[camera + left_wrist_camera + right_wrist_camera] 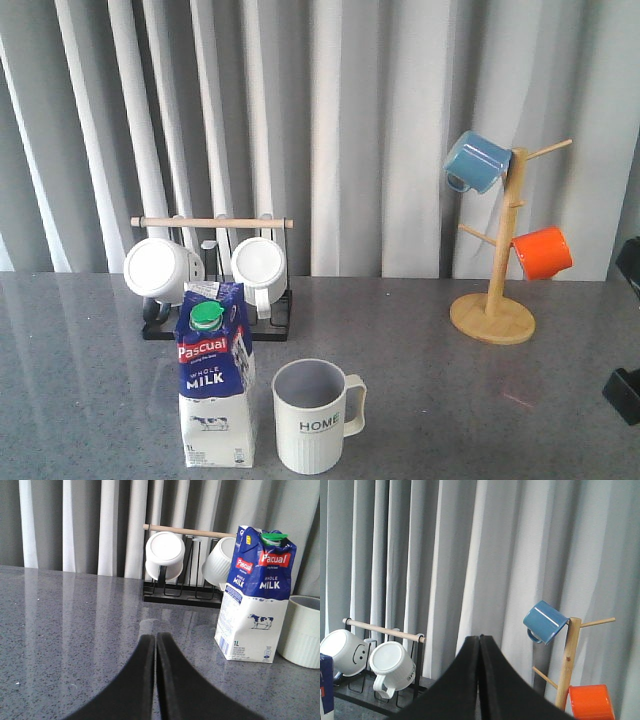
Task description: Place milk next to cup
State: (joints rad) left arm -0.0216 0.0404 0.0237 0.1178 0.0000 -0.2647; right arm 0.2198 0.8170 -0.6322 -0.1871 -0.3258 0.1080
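The milk (pixel 215 390), a blue-and-white carton with a green cap, stands upright near the table's front edge. Just to its right stands the cup (pixel 312 415), cream and ribbed, lettered "HOME", with a small gap between them. The left wrist view shows the milk (pixel 257 595) and part of the cup (pixel 302 630) ahead and off to one side of my left gripper (pixel 155 636), which is shut and empty, low over the table. My right gripper (pixel 480 637) is shut and empty, raised and facing the curtain. Only a sliver of the milk (pixel 324 685) shows there.
A black rack (pixel 215 300) with a wooden bar holds two white mugs (pixel 158 270) behind the milk. At the back right a wooden mug tree (pixel 497 260) carries a blue mug (pixel 477 160) and an orange mug (pixel 542 252). A grey curtain closes the back.
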